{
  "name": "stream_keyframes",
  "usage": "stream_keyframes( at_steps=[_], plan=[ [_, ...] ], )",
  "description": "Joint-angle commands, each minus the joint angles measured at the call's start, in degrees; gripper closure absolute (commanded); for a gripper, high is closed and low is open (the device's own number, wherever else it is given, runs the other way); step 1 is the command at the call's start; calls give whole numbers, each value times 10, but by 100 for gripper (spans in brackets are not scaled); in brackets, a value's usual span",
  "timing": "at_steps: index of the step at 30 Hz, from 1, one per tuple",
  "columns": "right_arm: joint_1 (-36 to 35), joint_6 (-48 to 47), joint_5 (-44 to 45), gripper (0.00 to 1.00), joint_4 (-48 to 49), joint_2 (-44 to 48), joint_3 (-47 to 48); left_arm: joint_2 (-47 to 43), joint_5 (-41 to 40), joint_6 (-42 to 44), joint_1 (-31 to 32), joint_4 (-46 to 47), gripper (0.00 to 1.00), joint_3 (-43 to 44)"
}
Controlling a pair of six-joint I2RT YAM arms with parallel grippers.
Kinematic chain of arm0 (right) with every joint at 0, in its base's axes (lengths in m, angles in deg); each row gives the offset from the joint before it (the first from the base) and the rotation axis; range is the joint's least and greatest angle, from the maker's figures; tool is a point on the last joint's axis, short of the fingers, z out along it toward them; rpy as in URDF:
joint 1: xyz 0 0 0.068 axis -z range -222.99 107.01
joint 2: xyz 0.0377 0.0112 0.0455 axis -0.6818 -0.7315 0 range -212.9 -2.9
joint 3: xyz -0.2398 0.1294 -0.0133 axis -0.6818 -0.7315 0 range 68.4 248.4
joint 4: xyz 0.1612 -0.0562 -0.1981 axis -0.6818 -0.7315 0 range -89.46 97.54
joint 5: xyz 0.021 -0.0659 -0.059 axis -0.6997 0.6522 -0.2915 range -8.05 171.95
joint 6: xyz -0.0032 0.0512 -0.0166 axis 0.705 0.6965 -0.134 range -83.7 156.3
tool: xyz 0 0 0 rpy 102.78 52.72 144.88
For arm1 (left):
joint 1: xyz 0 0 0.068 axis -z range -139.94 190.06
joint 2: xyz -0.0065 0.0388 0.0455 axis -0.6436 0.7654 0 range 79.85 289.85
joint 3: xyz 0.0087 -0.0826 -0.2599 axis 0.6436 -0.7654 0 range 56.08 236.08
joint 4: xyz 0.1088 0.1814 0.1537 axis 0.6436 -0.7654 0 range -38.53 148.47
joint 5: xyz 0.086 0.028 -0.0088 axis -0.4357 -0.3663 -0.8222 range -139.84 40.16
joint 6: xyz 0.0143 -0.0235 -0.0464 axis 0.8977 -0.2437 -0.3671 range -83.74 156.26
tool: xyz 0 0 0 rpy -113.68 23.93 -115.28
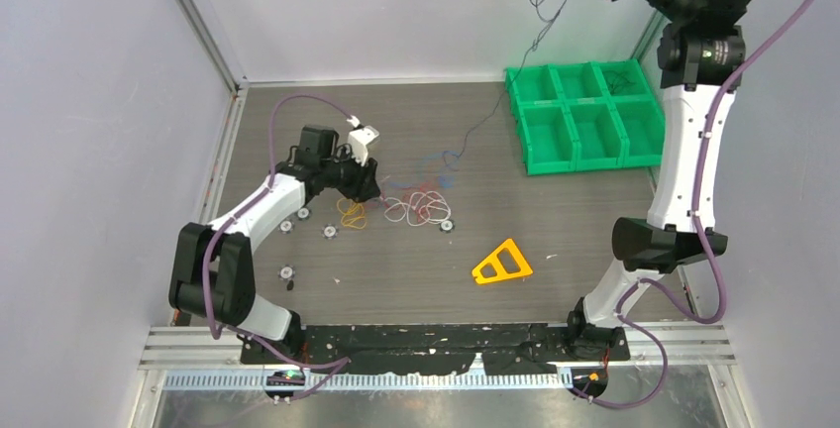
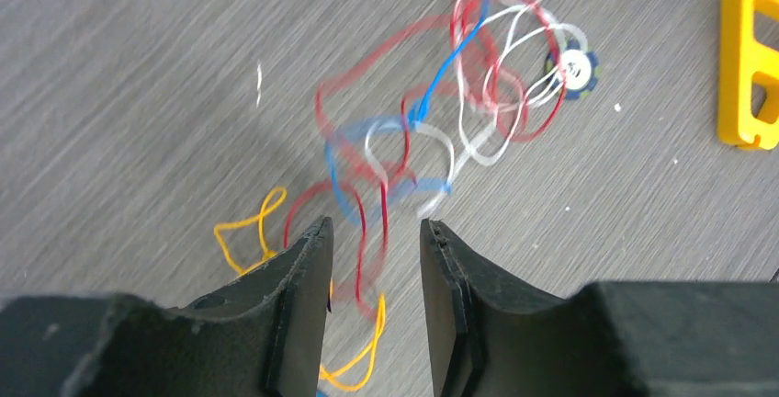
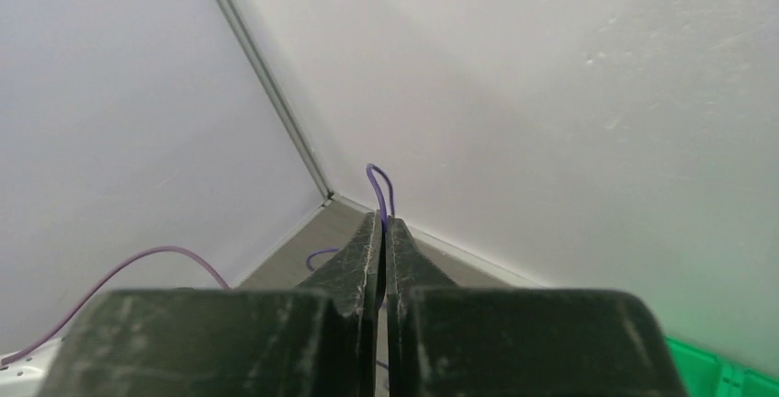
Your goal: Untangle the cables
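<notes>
While pinching a thin dark cable (image 3: 371,181) far right with right gripper (image 3: 380,221), barely begun: red, blue, white cables knotted, yellow one beside them, under parted left gripper (image 2: 372,228).

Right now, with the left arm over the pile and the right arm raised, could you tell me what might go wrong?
The right gripper is shut on a thin wire that hangs down toward the tangle; pulling it higher may tighten knots or drag everything along. The left gripper, jaws open, straddles a red wire with a yellow-orange wire just beside it; closing could catch both.
</notes>
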Motion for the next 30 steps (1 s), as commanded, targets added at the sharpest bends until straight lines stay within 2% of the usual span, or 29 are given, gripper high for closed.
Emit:
stream_keyframes(
  at_steps=[1,4,5,8,11,15,20,22,25,26,28,29,30],
  plan=[
    [28,36,-13,95,50,6,24,-7,-8,29,-22,-39,59,14],
    [29,40,-22,95,57,12,8,-16,8,38,-22,-33,59,13],
    [29,43,-23,95,58,13,5,-24,23,36,-22,-25,56,12],
    [29,54,-37,95,60,14,-2,-46,78,11,-13,12,30,20],
    [29,80,-46,95,81,21,-16,-43,49,-19,27,74,3,40],
    [28,104,-51,95,98,28,-25,36,24,-55,86,92,0,119],
    [26,137,-56,95,118,35,-20,159,-47,-95,150,130,0,218],
    [25,158,-59,95,125,38,-14,207,-76,-91,170,114,0,264],
    [23,176,-60,95,130,42,2,279,-97,-99,188,38,1,348],
    [24,181,-60,94,131,45,5,301,-106,-98,190,-1,7,378],
    [28,181,-59,95,132,51,14,331,-122,-93,186,-81,40,428],
    [35,179,-56,95,132,54,16,331,-128,-87,181,-110,62,434],
    [40,172,-53,95,132,58,17,322,-130,-80,170,-131,79,427]
  ],
)
